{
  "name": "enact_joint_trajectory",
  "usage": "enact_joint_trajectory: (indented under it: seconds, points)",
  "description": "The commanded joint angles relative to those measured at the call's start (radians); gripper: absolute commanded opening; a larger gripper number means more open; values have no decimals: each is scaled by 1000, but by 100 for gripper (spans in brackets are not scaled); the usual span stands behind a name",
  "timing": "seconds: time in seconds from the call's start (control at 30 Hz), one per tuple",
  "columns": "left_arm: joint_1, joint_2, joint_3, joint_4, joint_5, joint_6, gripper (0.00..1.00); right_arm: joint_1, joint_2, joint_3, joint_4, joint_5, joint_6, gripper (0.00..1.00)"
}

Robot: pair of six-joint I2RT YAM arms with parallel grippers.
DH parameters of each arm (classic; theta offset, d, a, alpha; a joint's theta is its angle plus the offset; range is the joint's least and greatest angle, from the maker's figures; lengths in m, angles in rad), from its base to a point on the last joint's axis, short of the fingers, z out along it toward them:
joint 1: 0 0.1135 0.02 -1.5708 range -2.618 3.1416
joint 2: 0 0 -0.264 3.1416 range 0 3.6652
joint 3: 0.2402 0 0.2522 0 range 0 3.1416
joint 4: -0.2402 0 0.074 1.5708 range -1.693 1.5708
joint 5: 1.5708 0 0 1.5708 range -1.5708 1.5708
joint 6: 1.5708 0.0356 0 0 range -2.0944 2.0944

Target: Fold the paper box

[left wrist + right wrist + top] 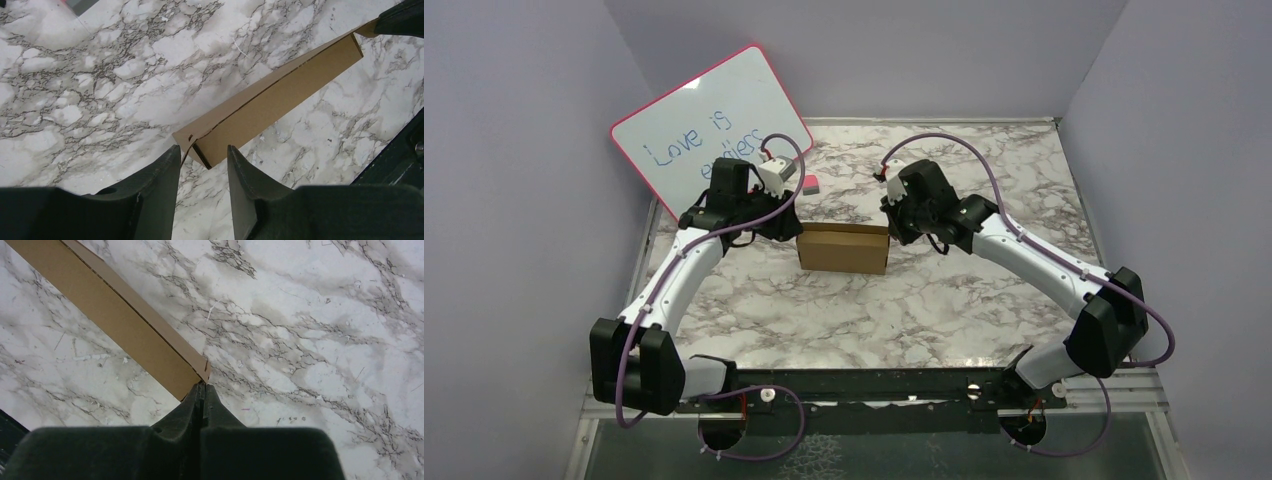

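Note:
The paper box (844,250) is a shallow brown cardboard box standing on its long edge mid-table, between both grippers. In the left wrist view its near end (215,142), with a loose notched flap, sits just past the tips of my left gripper (202,147), whose jaws stand apart; the left finger (167,165) touches the flap's edge. My right gripper (201,385) is shut, its tips pressed against the corner of the box's other end (192,372). Whether a thin flap edge is pinched there does not show. From above, the left gripper (792,228) and right gripper (892,228) flank the box.
A pink-rimmed whiteboard (709,125) with blue writing leans against the back left wall. A small pink object (808,183) lies behind the left wrist. Grey walls close in the marble table (984,300) on three sides.

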Motion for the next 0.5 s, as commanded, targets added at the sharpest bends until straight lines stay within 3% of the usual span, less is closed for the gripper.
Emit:
enact_joint_trajectory:
  seconds: [0.0,0.47]
  points:
    - [-9,6,32,-15,43,18,39,-4,14,7,18,-27,4,1]
    - [-40,-11,31,-26,32,-2,26,-3,9,10,18,-54,33,1]
